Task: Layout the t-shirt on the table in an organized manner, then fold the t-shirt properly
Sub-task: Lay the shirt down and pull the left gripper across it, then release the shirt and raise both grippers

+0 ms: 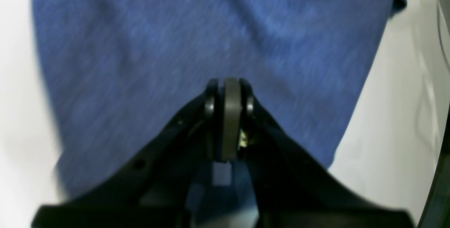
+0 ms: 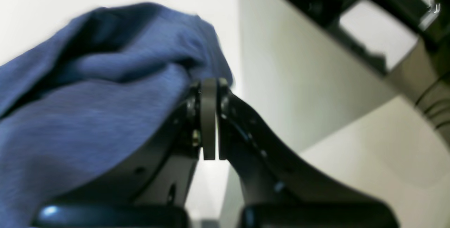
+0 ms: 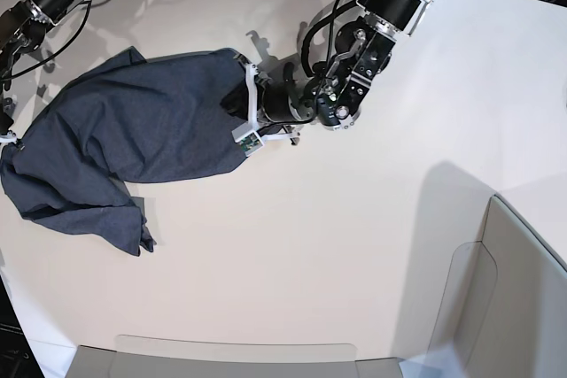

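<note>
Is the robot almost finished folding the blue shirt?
Not yet. Done: the t-shirt is out on the table, but it lies bunched, one part trailing toward the near edge. In hand: the left end effector and the right end effector are both shut at opposite edges of the fabric; whether cloth is pinched is unclear. Left: spreading it flat, then every fold.

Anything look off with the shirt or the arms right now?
The t-shirt isn't flat on the table: it lies bunched and slanted, with a crumpled flap trailing at its near left corner. Both grippers are shut, the left gripper at its right edge, the right gripper beside a raised fold.
</note>
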`<action>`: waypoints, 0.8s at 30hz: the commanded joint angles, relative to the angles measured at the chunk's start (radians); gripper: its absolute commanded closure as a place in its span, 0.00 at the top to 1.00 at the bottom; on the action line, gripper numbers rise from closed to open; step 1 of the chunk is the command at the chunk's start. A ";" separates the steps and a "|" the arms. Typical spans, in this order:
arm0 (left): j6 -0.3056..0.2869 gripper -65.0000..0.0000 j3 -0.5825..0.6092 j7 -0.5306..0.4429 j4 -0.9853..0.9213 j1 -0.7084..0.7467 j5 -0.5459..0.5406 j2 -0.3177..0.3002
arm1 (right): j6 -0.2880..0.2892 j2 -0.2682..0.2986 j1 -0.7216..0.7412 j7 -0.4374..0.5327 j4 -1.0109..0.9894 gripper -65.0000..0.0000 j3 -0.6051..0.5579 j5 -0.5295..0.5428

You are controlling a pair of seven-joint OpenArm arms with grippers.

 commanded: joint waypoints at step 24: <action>0.010 0.02 -0.730 0.004 0.248 0.340 0.021 -0.326 | -0.048 0.087 0.070 0.301 -0.344 0.00 -0.499 -0.110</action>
